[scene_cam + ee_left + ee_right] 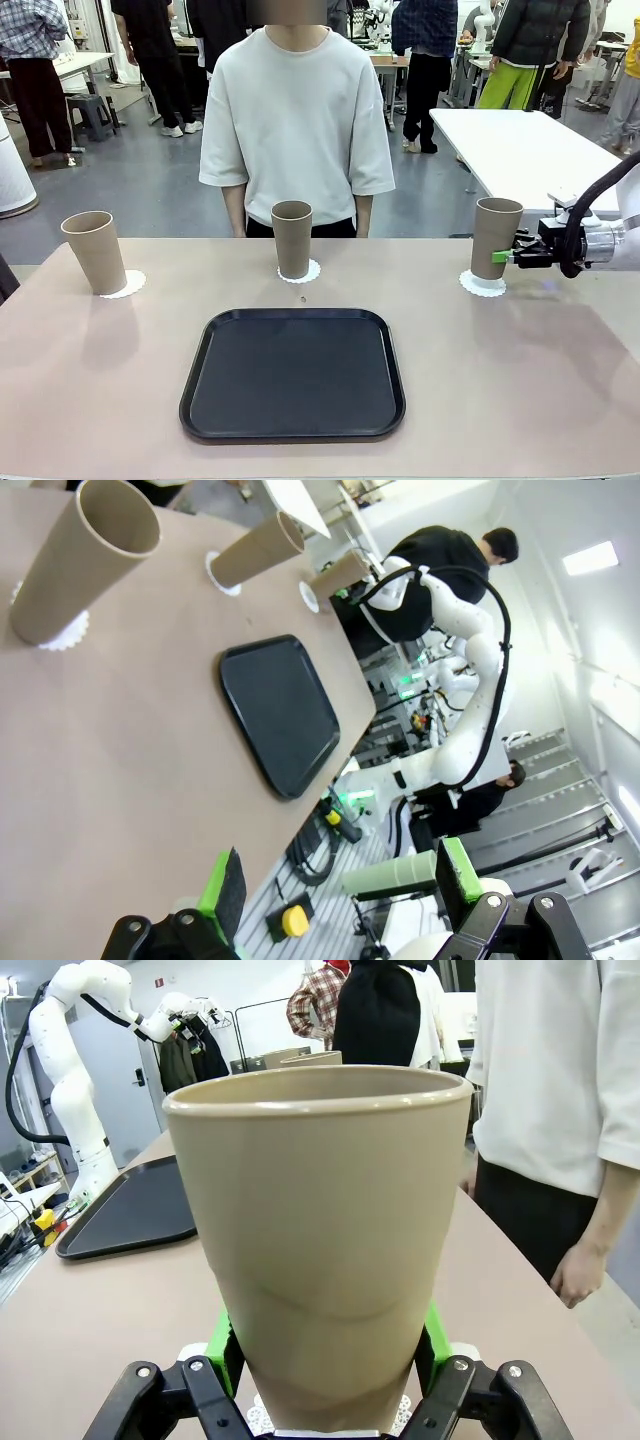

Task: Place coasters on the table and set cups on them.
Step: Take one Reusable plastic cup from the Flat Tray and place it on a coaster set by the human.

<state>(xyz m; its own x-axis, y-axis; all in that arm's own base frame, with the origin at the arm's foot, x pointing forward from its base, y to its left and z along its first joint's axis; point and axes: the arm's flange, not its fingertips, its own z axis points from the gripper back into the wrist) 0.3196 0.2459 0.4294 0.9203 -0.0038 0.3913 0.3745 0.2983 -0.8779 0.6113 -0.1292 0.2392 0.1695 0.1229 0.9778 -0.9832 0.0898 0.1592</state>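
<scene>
the main risk, as i judged it, was at the right cup (495, 238): the right gripper (505, 257) was clamped on its lower wall, green pads pressed to both sides in the right wrist view, so a sideways pull before the pads let go could tip the tall cup or drag it and the thin coaster (482, 283) under it off their spot. that cup was held just above its coaster right of the black tray (293, 374) and a little beyond it, near the table's (100, 390) far edge, with the gripper reaching it from the right. the middle cup (292, 238) sat on a coaster (299, 272) just beyond the tray, and the left cup (94, 251) stood on its coaster (124, 285) off to the tray's far left. the left gripper (340, 890) hung with its fingers apart, holding nothing, well away from the tray.
</scene>
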